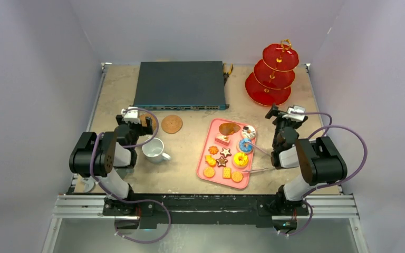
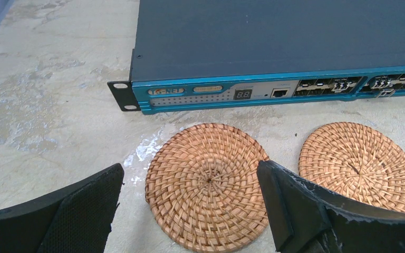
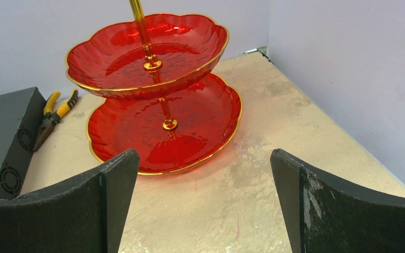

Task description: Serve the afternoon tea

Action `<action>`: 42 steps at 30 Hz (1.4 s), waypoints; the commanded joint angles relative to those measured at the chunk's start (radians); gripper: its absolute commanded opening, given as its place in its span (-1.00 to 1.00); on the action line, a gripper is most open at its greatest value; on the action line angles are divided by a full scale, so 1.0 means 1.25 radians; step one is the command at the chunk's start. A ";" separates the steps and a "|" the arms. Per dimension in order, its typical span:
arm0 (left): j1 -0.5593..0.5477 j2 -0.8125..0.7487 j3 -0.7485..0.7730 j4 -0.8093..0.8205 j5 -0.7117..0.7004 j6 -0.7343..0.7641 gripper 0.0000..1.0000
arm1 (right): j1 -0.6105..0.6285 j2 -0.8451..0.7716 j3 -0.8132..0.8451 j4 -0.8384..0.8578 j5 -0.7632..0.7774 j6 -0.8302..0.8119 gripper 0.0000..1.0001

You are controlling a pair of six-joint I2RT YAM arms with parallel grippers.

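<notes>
The red three-tier stand (image 1: 274, 71) with a gold handle stands empty at the back right; its lower tiers fill the right wrist view (image 3: 163, 121). Small toy pastries (image 1: 240, 159) lie on a pink tray (image 1: 204, 158) at centre right. A white mug (image 1: 154, 149) stands upright at centre left. Two woven coasters lie in front of the dark box, one (image 2: 206, 184) between my left fingers and one (image 2: 361, 166) to its right. My left gripper (image 2: 190, 182) is open above the left coaster. My right gripper (image 3: 204, 168) is open and empty, just short of the stand. No grey mug is clearly visible.
A flat dark blue-grey electronics box (image 1: 180, 84) lies at the back centre, close behind the coasters. Yellow-handled pliers (image 3: 52, 113) lie between the box and the stand. A thin pale utensil (image 1: 258, 169) lies across the tray's right edge. Walls close in the table.
</notes>
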 commanded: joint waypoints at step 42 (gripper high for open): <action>0.001 -0.176 0.763 -1.210 0.052 0.006 0.95 | 0.016 -0.003 1.141 -1.255 -0.194 0.023 0.97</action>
